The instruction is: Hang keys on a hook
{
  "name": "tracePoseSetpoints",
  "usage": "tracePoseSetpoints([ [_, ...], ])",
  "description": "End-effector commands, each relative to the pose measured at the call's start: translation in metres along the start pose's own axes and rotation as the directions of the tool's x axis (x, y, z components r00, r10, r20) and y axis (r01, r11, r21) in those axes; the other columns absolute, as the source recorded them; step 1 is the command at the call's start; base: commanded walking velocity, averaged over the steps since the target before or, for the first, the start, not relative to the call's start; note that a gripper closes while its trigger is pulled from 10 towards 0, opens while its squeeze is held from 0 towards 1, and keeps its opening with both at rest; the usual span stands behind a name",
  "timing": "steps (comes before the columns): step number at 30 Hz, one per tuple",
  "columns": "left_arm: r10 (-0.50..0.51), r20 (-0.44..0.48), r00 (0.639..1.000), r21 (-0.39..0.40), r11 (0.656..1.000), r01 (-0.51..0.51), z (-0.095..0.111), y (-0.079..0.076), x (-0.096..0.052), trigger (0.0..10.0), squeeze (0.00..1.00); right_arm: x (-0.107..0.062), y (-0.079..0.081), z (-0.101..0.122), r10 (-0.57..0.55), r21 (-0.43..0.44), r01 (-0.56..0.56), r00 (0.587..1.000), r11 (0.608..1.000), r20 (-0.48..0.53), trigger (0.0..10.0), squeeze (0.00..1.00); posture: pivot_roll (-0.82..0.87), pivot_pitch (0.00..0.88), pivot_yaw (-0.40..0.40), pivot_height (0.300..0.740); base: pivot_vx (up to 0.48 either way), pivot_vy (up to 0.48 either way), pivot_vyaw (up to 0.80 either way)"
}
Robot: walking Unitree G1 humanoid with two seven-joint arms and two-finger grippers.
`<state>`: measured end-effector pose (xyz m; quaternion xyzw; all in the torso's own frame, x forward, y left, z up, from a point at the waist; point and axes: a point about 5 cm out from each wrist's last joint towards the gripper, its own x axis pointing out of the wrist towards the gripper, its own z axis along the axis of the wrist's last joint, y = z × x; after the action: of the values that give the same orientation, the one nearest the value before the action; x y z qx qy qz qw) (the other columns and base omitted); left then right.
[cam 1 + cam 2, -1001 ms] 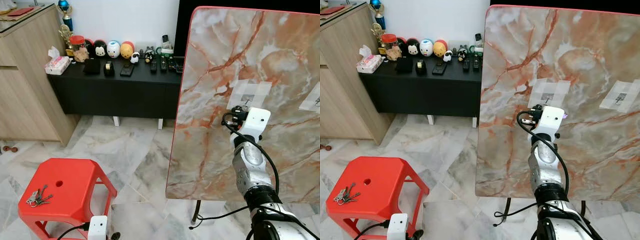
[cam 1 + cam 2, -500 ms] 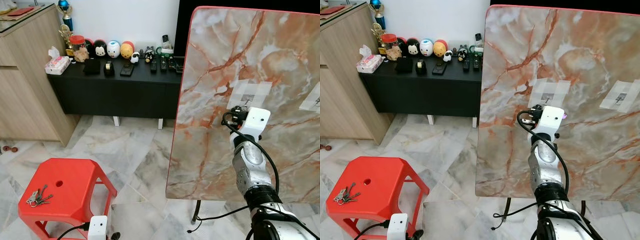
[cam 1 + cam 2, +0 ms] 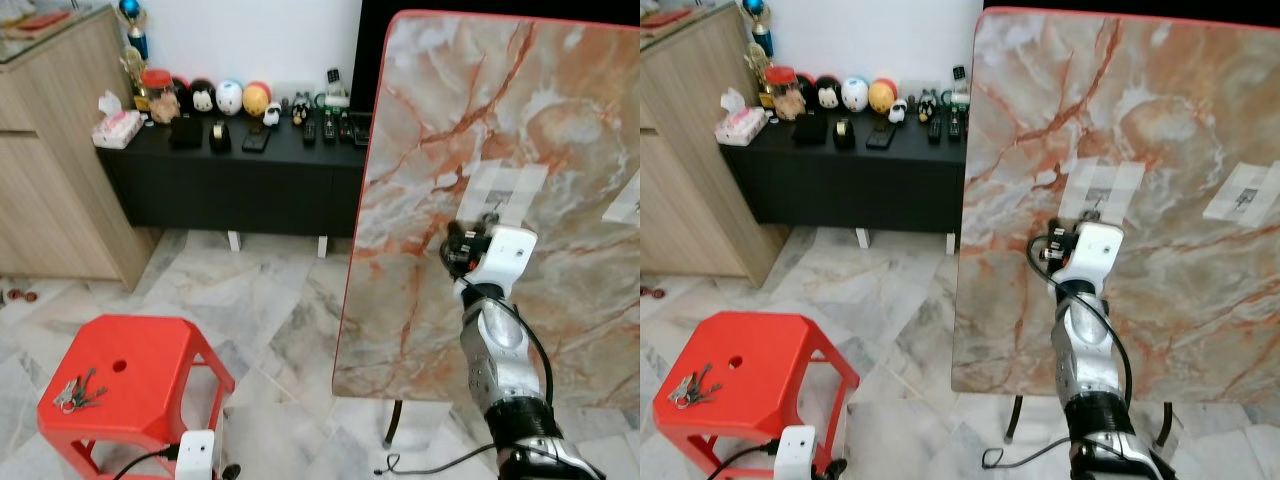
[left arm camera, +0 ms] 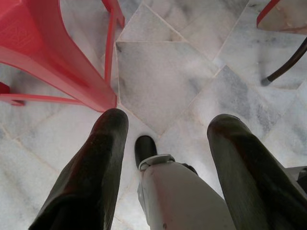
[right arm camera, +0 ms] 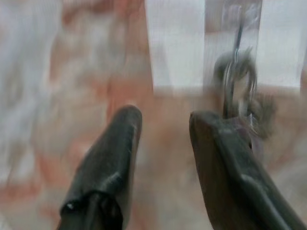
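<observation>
nearest, low on the robot's left: left gripper (image 4: 163, 158), hanging over pale marble floor (image 4: 182, 72) beside a leg of the stool, its two black fingers (image 4: 96, 167) spread apart with nothing between them.

left foreground: red stool (image 3: 150, 385), plastic, standing on the floor. one bunch of keys (image 3: 76, 392) lies flat on its seat near the left edge, beside a small round hole in the seat.

right, mid-range: right arm (image 3: 497, 360), silver, raised toward the board. right gripper (image 5: 160, 129) sits close against the panel just below a taped patch; fingers parted, empty. view blurred.

at that patch: hook (image 5: 236, 33), thin metal, fixed under white tape (image 3: 505, 190). a second set of keys (image 5: 237, 88) on a ring hangs from it, just beside one gripper finger (image 5: 225, 158); whether it touches cannot be told.

behind the arm: board (image 3: 450, 130), marble-patterned with a red rim, standing upright on dark legs. another taped patch (image 3: 1243, 192) shows near its right edge.

far left: wooden cabinet (image 3: 50, 170).

far back against the white wall: black sideboard (image 3: 230, 185) carrying a tissue box (image 3: 115, 128), round toy figures (image 3: 230, 97), remotes (image 3: 325, 128) and a jar (image 3: 158, 85); a trophy (image 3: 133, 30) stands at the cabinet corner.
</observation>
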<state>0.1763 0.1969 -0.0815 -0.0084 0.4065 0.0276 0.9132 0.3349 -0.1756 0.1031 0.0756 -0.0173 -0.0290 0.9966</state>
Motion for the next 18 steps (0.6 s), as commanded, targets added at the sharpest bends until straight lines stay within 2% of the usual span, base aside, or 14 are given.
tracePoseSetpoints([
  [1,-0.002,-0.024,1.000,0.005,1.000,0.002,-0.004,0.000,-0.001,10.0,0.00,-0.007,-0.003,-0.004,0.010,-0.031,-0.010,1.000,0.999,-0.021,10.0,1.00,0.02,0.000,-0.076,0.740,0.000,0.000,0.00],
  [6,-0.004,-0.025,1.000,0.008,1.000,0.004,-0.003,0.000,0.000,10.0,0.00,-0.020,-0.018,-0.020,-0.027,-0.072,0.020,0.996,0.997,-0.090,10.0,1.00,0.02,0.000,-0.074,0.740,0.000,0.000,0.00],
  [7,-0.004,-0.026,1.000,0.010,1.000,0.004,-0.003,0.000,0.000,10.0,0.00,-0.023,-0.022,-0.027,-0.030,-0.088,0.019,0.991,0.996,-0.129,10.0,0.85,0.01,0.000,-0.074,0.740,0.000,0.000,0.00],
  [8,-0.004,-0.026,1.000,0.010,1.000,0.004,-0.003,0.000,0.000,10.0,0.00,-0.023,-0.022,-0.027,-0.030,-0.088,0.019,0.991,0.996,-0.129,10.0,0.85,0.01,0.000,-0.074,0.740,0.000,0.000,0.00],
  [9,-0.005,-0.027,1.000,0.011,1.000,0.005,-0.002,0.000,0.000,10.0,0.00,-0.026,-0.024,-0.038,-0.018,-0.101,-0.002,0.982,0.995,-0.189,10.0,0.00,0.01,0.000,-0.073,0.740,0.000,0.000,0.00],
  [11,-0.006,-0.030,1.000,0.012,1.000,0.007,-0.002,-0.001,0.001,10.0,0.00,-0.035,-0.019,-0.066,0.052,-0.075,-0.079,0.949,0.994,-0.311,10.0,0.00,0.00,0.000,-0.070,0.740,0.000,0.000,0.00],
  [13,-0.011,-0.036,0.999,0.012,1.000,0.012,-0.002,-0.002,0.001,10.0,0.00,-0.047,-0.015,-0.089,0.080,-0.055,-0.111,0.911,0.992,-0.405,10.0,0.00,0.01,0.000,-0.070,0.740,0.000,0.000,0.00],
  [16,-0.010,-0.038,0.999,0.007,1.000,0.010,-0.002,-0.001,0.001,10.0,0.00,-0.066,-0.019,-0.116,0.022,-0.069,-0.069,0.846,0.995,-0.533,10.0,0.00,0.01,0.000,-0.072,0.740,0.000,0.000,0.00],
  [17,-0.010,-0.038,0.999,0.007,1.000,0.010,-0.002,-0.001,0.001,10.0,0.00,-0.066,-0.019,-0.116,0.022,-0.069,-0.069,0.846,0.995,-0.533,10.0,0.00,0.01,0.000,-0.072,0.740,0.000,0.000,0.00],
  [18,-0.006,-0.038,0.999,0.004,1.000,0.006,-0.002,-0.001,0.001,10.0,0.00,-0.076,-0.023,-0.126,-0.015,-0.053,-0.019,0.812,0.998,-0.583,10.0,0.00,0.02,0.000,-0.072,0.740,0.000,0.000,0.00],
])
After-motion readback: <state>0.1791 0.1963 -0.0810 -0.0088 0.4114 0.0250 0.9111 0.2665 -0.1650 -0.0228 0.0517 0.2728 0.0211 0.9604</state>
